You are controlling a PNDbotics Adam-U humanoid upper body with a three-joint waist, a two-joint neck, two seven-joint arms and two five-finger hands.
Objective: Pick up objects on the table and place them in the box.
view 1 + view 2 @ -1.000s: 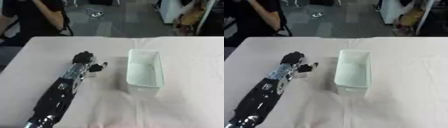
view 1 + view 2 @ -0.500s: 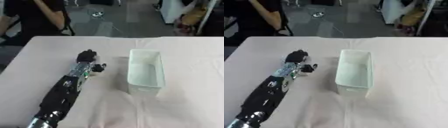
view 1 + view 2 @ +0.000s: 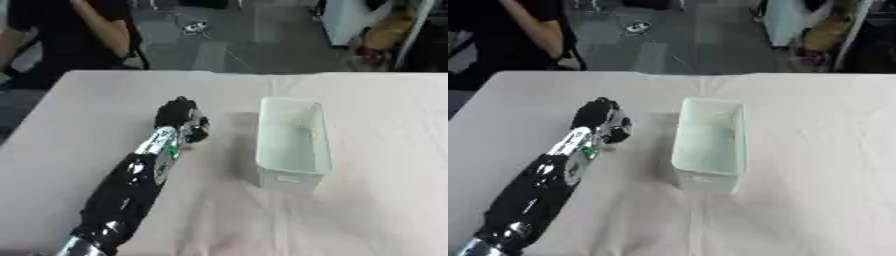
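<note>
On the pale pink cloth-covered table (image 3: 79, 115), the black left hand (image 3: 180, 119) sits left of the translucent white rectangular plastic box (image 3: 293, 142), apart from it. Fingers look curled, but whether they hold anything can't be made out. Box stands upright mid-table, long side running away from the robot; its inside looks bare.

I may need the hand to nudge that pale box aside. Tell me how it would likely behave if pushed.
The box looks thin-walled and translucent with nothing visible inside, so it is probably light and would move easily. It sits on a cloth-covered table, so it may drag and wrinkle the fabric instead of gliding. Long, narrow and fairly tall, it might tip if the left hand pushes high on its long side.
</note>
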